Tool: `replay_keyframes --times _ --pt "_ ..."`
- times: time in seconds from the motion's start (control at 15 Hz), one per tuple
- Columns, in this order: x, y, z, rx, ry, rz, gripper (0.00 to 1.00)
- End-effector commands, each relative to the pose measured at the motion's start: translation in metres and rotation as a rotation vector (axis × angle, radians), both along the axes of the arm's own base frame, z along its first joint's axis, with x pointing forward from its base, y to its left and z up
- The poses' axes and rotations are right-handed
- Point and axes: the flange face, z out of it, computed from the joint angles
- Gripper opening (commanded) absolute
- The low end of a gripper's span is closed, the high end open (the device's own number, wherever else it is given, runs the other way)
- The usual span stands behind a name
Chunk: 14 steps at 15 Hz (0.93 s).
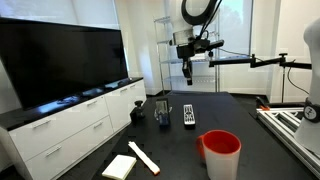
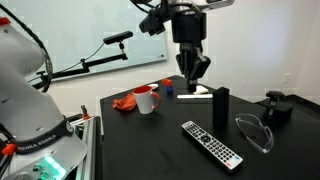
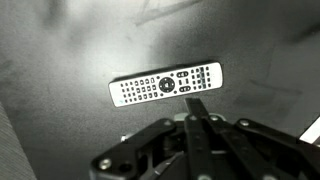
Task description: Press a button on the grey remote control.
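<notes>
The grey remote control [image 1: 189,114] lies flat on the dark table, buttons up, and shows in both exterior views [image 2: 212,144]. In the wrist view it lies crosswise [image 3: 165,85], pale with rows of small buttons. My gripper [image 1: 187,72] hangs well above the table, pointing down, in both exterior views [image 2: 192,72]. In the wrist view its fingertips [image 3: 195,100] meet in a point just below the remote's middle. The fingers are together and hold nothing.
A white cup with a red inside and handle, a long white bar [image 1: 143,157] and a pale notepad [image 1: 119,166] lie near the table's front. A small dark upright object [image 2: 220,103], clear glasses [image 2: 255,132] and another dark object stand around the remote. A TV [image 1: 60,55] sits on a white cabinet.
</notes>
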Motion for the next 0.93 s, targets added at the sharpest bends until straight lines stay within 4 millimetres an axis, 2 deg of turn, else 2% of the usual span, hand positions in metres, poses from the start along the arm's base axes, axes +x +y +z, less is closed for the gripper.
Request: replay_keyframes --times 0.0,0.13,0.53,0.87 --pt "0.0 0.0 0.0 0.0 0.0 0.0 0.01" --pt "0.0 0.001 -0.002 0.006 0.004 0.005 0.0" --pt "0.012 -0.01 -0.04 -0.011 0.058 -0.029 0.0" --pt "0.021 -0.02 -0.055 -0.019 0.068 -0.04 0.0"
